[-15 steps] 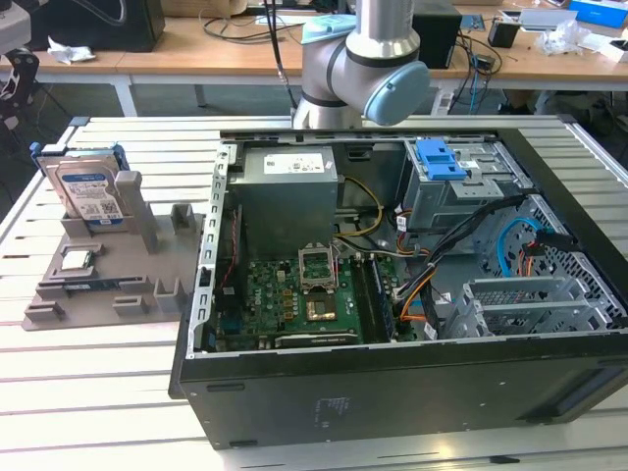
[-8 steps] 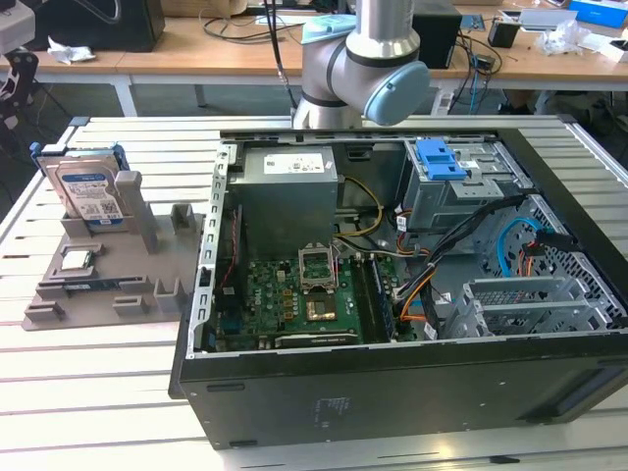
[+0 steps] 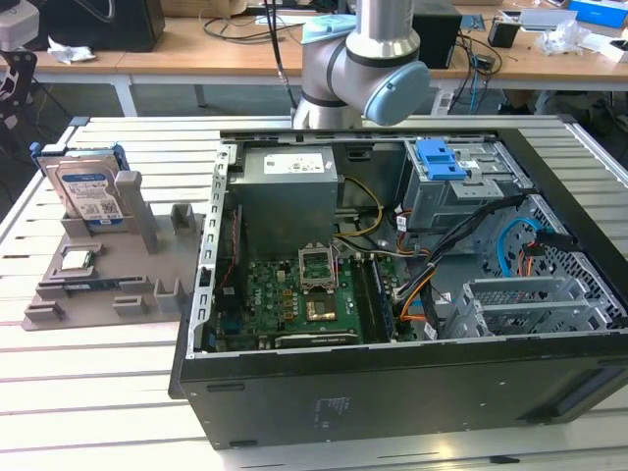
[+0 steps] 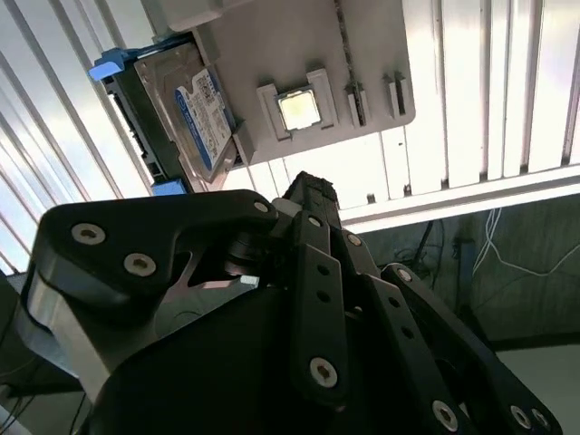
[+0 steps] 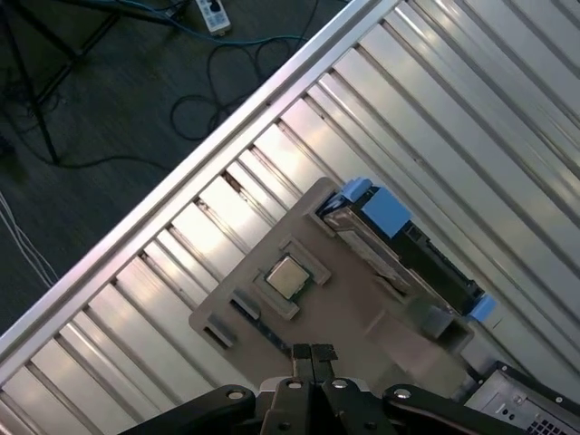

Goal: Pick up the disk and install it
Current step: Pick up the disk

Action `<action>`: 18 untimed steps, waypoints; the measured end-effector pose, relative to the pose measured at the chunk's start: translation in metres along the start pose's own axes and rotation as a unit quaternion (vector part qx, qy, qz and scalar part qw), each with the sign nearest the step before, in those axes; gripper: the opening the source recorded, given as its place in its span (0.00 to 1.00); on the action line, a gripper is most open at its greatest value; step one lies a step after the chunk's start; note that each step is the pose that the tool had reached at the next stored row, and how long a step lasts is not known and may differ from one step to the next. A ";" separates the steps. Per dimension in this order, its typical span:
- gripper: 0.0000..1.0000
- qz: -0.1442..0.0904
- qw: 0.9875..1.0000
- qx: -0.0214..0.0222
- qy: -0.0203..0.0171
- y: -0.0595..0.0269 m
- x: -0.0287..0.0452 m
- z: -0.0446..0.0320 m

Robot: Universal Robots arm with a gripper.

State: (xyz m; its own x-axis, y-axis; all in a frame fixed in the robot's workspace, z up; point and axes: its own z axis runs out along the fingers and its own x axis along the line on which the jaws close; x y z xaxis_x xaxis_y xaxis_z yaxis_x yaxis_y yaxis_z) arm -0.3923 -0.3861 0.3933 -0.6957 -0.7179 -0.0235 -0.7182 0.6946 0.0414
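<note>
The disk point(image 3: 88, 190) stands on edge in the grey holder point(image 3: 103, 294) on the desk point(image 3: 98, 383). The print on its white-and-blue label is too small to read. The second wrist view shows the label face, the first wrist view its edge. The gripper point(image 5: 314, 352), fingertips pressed together and empty, points at the holder, well apart from it. The arm point(image 3: 368, 64) rises behind the open computer case point(image 3: 392, 402) beside the holder.

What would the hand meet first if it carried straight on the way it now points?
From the hand, most likely the grey tray, close to the CPU chip, not the disk, which stands off to one side. Depth is unclear, so chip or tray is a judgement.
</note>
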 end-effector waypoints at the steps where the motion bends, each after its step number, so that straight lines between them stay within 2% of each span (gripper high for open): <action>1: 0.10 -0.005 1.000 0.000 0.000 0.0000 0.0000 0.0001; 4: 0.10 -0.026 1.000 -0.001 0.001 0.0000 0.0000 0.0000; 9: 0.10 -0.056 0.998 -0.001 0.002 0.0000 0.0000 0.0000; 18: 0.10 -0.096 0.995 -0.002 0.004 0.0000 0.0000 0.0000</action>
State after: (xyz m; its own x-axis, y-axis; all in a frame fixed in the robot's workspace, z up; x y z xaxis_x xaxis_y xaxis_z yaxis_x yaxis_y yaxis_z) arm -0.3922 -0.3861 0.3933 -0.5449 -0.8382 -0.0236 -0.8382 0.5438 0.0414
